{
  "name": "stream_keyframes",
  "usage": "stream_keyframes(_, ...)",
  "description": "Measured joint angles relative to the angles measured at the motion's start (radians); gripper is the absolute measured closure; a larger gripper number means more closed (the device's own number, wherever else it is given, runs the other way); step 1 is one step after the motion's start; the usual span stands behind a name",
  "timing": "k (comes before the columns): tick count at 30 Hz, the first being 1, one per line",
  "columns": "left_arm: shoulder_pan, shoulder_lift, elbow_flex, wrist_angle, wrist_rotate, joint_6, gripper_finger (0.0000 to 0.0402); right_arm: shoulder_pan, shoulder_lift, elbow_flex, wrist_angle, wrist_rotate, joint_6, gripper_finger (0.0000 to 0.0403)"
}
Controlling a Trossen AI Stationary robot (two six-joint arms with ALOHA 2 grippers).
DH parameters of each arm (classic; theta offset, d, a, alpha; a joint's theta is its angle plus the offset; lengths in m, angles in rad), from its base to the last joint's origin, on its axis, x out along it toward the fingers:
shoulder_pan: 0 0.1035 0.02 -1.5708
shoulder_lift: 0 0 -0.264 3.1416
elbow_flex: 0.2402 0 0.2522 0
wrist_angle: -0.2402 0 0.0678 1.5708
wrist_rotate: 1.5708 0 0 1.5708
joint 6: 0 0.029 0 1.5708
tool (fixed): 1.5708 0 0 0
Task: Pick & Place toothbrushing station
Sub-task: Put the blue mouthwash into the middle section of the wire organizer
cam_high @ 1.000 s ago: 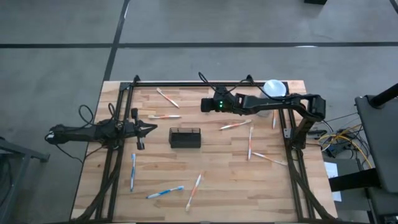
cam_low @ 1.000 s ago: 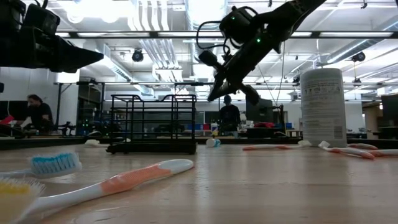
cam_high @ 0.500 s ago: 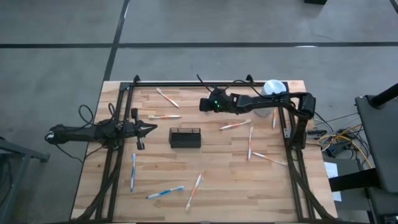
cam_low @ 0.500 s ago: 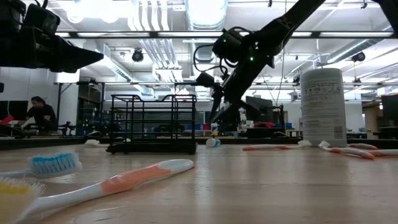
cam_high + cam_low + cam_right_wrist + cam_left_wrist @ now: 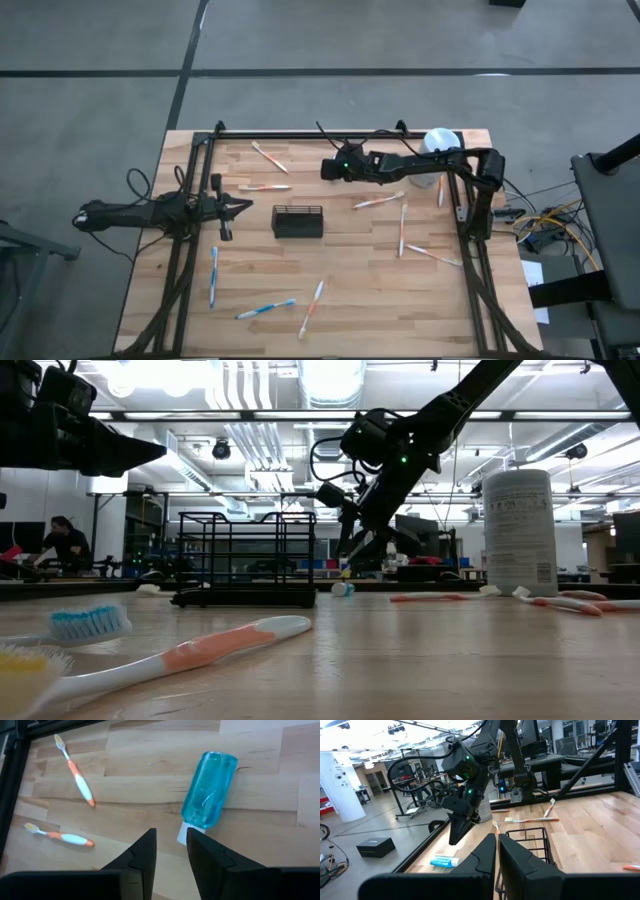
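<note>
The toothbrushing station (image 5: pixel 298 221), a small black wire basket, stands at mid-table and also shows in the low view (image 5: pixel 245 560). My right gripper (image 5: pixel 170 845) hangs open, pointing down, over a clear bottle of blue liquid that lies flat on the wood behind the basket. The bottle's white cap (image 5: pixel 184 834) is just ahead of the fingertips, and the fingers touch nothing. In the left wrist view the right gripper (image 5: pixel 456 831) hovers above the bottle (image 5: pixel 444 862). My left gripper (image 5: pixel 238 206) waits shut left of the basket, above the table.
Several toothbrushes lie scattered: two at the far left (image 5: pixel 268 157), some right of the basket (image 5: pixel 378 201), some near the front edge (image 5: pixel 266 309). A white-topped canister (image 5: pixel 441 143) stands at the far right corner. Black frame rails (image 5: pixel 186 250) run along both table sides.
My right gripper has come down toward the table and moved a little toward its left edge, over the bottle. Its fingers have opened. The left arm has kept still.
</note>
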Motion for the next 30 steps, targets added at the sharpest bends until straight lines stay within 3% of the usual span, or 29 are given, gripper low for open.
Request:
stream_keyframes(4, 0.0, 0.0, 0.0, 0.0, 0.0, 0.0, 0.0376, 0.001, 0.026, 0.0, -0.001, -0.008, 0.062, 0.0296)
stream_keyframes(12, 0.0, 0.0, 0.0, 0.0, 0.0, 0.0, 0.0376, 0.008, 0.106, 0.072, -0.015, -0.011, 0.028, 0.0294)
stream_keyframes(24, 0.0, 0.0, 0.0, 0.0, 0.0, 0.0, 0.0376, 0.007, 0.154, 0.243, -0.324, 0.004, 0.022, 0.0294)
stream_keyframes(30, 0.0, 0.0, 0.0, 0.0, 0.0, 0.0, 0.0376, 0.007, 0.148, 0.269, -0.366, 0.024, 0.011, 0.0293)
